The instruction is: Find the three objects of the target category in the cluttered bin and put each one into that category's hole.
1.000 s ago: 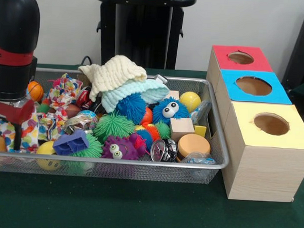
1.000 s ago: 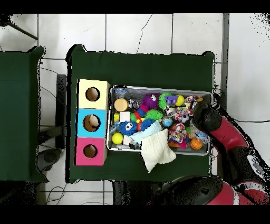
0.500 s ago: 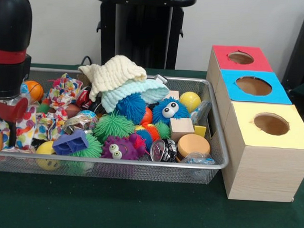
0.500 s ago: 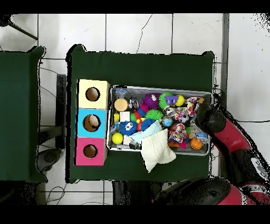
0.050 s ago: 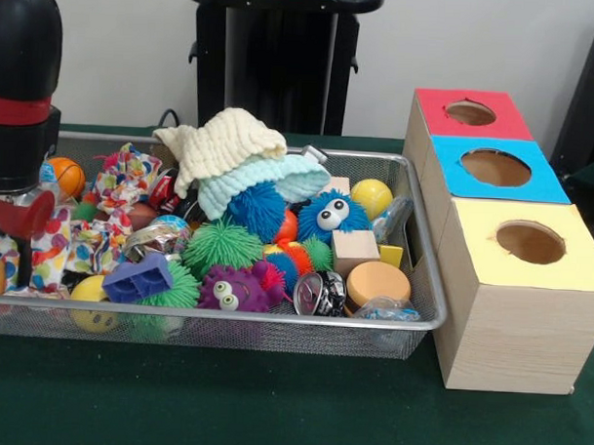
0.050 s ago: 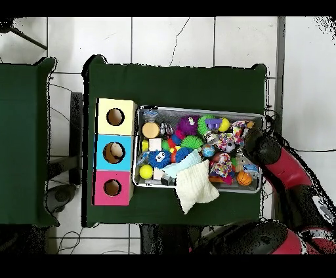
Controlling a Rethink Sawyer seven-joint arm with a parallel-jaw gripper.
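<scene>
Clutter fills the wire bin [image 5: 411,319] beside the box [image 5: 509,289] with three holes, soft spiky balls [image 5: 222,245] mid-heap likely light and squashy, best pinched across the body, while the pincer [image 5: 18,242] at the bin's end cannot be read as open or closed.

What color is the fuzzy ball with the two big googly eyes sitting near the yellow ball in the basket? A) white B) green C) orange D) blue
D: the spiky ball with googly eyes, just beside the yellow ball in the wire basket, is blue.
</scene>
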